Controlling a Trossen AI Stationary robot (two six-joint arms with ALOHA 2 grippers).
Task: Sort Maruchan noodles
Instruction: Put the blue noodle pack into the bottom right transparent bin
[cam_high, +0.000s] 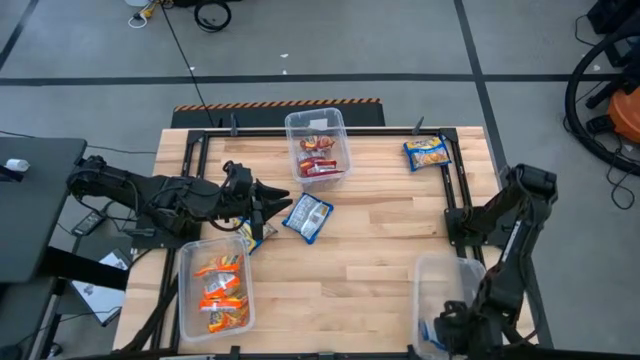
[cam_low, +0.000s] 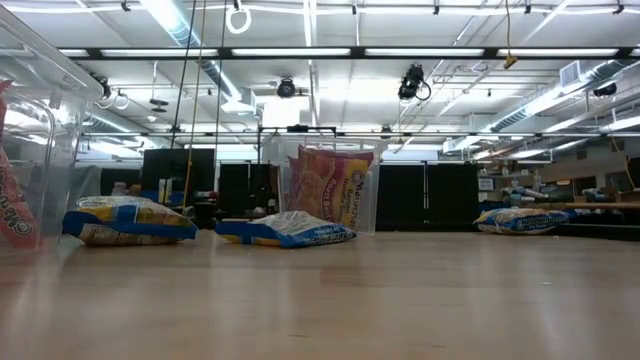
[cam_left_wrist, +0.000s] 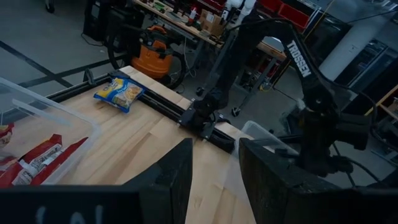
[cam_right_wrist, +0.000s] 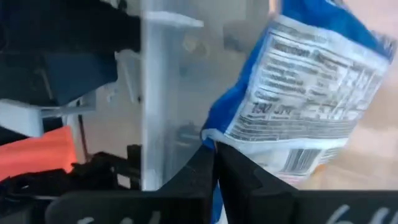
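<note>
Two blue-and-yellow noodle packets lie flat on the table: one (cam_high: 307, 217) at mid-table and one (cam_high: 248, 235) beside it. A third (cam_high: 427, 152) lies flat at the far right. My left gripper (cam_high: 268, 203) is open and empty just left of the mid-table packet; its wrist view shows the gap between its fingers (cam_left_wrist: 214, 180). My right gripper (cam_high: 442, 335) reaches down into the clear bin (cam_high: 452, 282) at the near right and is shut on a blue packet (cam_right_wrist: 305, 93). My right gripper pinches the blue packet between its two fingers at the packet's edge (cam_right_wrist: 210, 135), close to a corner. The packet's printed white back faces the camera. The packet is next to the bin's clear wall (cam_right_wrist: 155, 93). Whether it rests on the bin floor cannot be told.
A clear bin (cam_high: 318, 120) at the far centre holds red packets (cam_high: 320, 160). A clear bin (cam_high: 186, 290) at the near left holds orange packets (cam_high: 220, 290). A black rail frame (cam_high: 455, 200) runs along the table's edges. Bare wood lies in the middle.
</note>
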